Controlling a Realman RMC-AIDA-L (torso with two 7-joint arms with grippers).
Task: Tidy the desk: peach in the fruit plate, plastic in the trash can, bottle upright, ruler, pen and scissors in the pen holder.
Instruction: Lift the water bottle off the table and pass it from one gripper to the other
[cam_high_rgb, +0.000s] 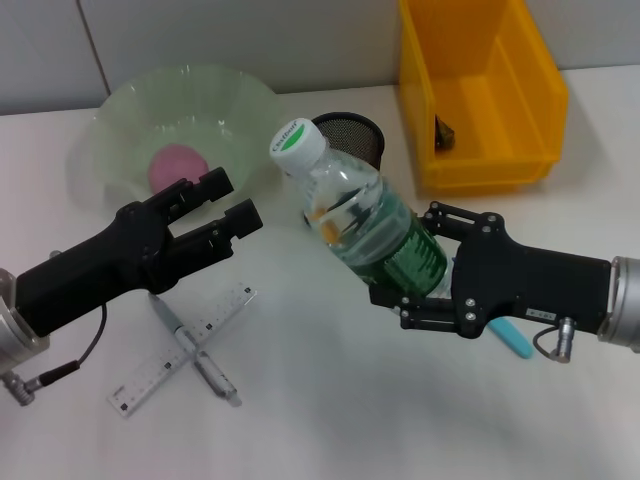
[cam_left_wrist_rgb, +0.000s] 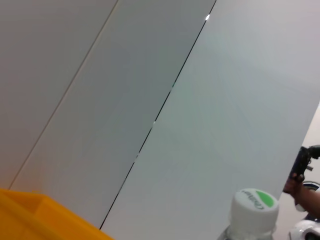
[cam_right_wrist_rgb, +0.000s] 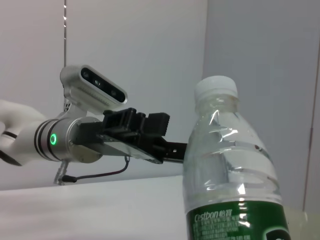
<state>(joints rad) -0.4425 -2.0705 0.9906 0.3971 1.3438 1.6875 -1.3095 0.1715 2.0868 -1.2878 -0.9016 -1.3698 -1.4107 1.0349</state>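
Above the worktop (cam_high_rgb: 330, 420), just before the mesh pen holder (cam_high_rgb: 352, 135), we see the right end effector (cam_high_rgb: 415, 275) clamping a tilted water bottle (cam_high_rgb: 362, 222); beside it, the left end effector (cam_high_rgb: 222, 200) hovers with fingers spread.

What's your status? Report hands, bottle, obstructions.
Right hand shut on bottle, held tilted above the desk. Left hand open, empty, beside the cap. Pen holder just behind bottle; ruler and pen crossed on desk.
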